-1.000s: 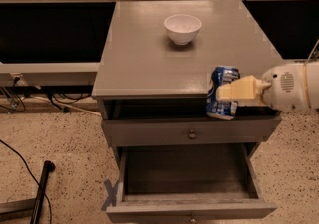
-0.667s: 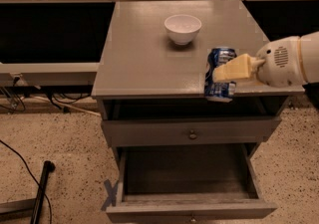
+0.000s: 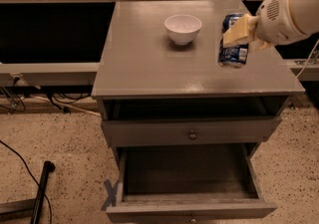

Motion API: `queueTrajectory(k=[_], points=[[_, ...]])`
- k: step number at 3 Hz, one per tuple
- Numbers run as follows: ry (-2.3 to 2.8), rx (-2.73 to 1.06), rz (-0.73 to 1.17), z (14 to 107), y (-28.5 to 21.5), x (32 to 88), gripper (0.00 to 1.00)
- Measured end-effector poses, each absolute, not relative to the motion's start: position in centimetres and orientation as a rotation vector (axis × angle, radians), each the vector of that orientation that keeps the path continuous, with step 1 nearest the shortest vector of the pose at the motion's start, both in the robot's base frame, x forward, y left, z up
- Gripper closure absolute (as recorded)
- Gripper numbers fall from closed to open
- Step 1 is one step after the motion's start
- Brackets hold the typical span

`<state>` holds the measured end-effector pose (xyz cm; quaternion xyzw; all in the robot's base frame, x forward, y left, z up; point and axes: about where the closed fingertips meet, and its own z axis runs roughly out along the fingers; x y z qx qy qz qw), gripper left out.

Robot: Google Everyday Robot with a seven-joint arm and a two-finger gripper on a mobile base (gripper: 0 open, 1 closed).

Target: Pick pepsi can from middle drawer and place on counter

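The pepsi can (image 3: 232,55), blue with white-silver markings, is held upright in my gripper (image 3: 238,33) over the right part of the grey counter (image 3: 144,63). The cream fingers (image 3: 237,31) are shut on the can's upper half. The can's base is well above the counter top. My white arm comes in from the right edge. The middle drawer (image 3: 189,178) is pulled out at the bottom, and its inner tray is empty.
A white bowl (image 3: 183,28) stands on the counter, left of the can. A closed drawer front with a small knob (image 3: 192,135) sits above the open drawer. A black pole (image 3: 40,193) and cables lie on the speckled floor at left.
My gripper has carried the can up from the counter's front right edge and back over the counter top, toward its right rear.
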<state>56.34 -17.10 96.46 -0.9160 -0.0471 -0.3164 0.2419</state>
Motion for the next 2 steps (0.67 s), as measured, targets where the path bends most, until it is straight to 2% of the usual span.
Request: queueTrajectory(k=[1,2], points=[[-0.029,-2.595,-0.799,95.1,-19.1,58.7,1.0],[0.034,-2.659,-0.59,90.2,-20.4,59.0,1.0]])
